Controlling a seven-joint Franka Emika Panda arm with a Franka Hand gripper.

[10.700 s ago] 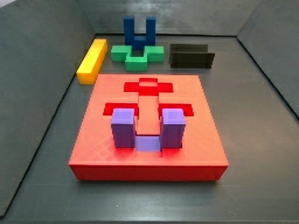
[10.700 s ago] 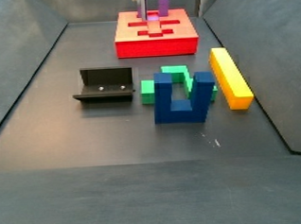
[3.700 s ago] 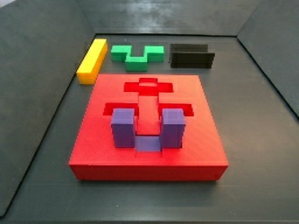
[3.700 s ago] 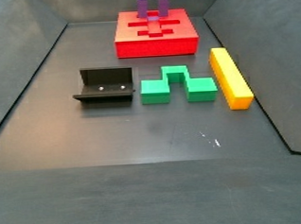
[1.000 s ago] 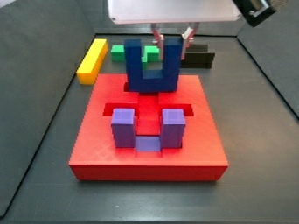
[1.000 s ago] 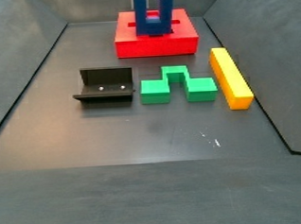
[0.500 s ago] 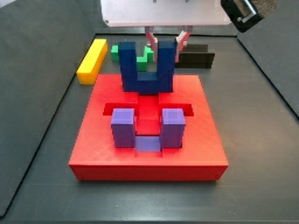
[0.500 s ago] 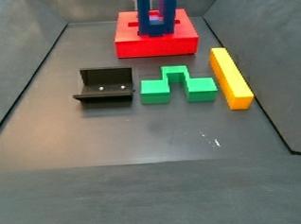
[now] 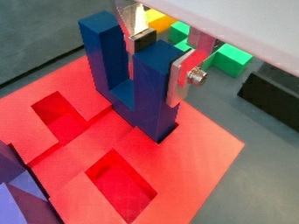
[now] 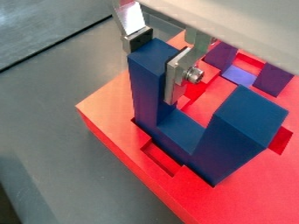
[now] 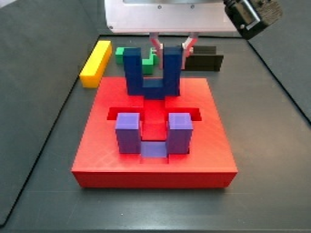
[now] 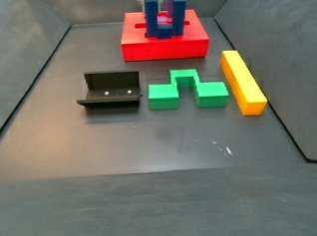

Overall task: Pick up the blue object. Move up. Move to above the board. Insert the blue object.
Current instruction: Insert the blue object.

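Observation:
The blue object (image 11: pixel 151 84) is a dark blue U-shaped block, upright, prongs up, over the far end of the red board (image 11: pixel 100 150). Its base is down at the cross-shaped recess; I cannot tell whether it is fully seated. My gripper (image 11: pixel 172 47) is shut on one prong, with a silver finger on each side. Both wrist views show the grip (image 9: pixel 158 51) (image 10: pixel 160 54) on the blue object (image 9: pixel 131 83) (image 10: pixel 201 136) above the board (image 9: pixel 201 159) (image 10: pixel 111 109). In a side view the blue object (image 12: pixel 164 20) stands on the board (image 12: pixel 144 48) at the far end.
A purple U-shaped block (image 11: pixel 152 135) stands in the board's near recess and shows in a wrist view (image 10: pixel 267 79). A green block (image 12: pixel 187 90), a yellow bar (image 12: pixel 242 81) and the fixture (image 12: pixel 109 91) lie on the dark floor. Grey walls enclose the floor.
The gripper has carried the blue object from beside the green block over to the board, so its base is now at the board's far recess. Nothing else has moved.

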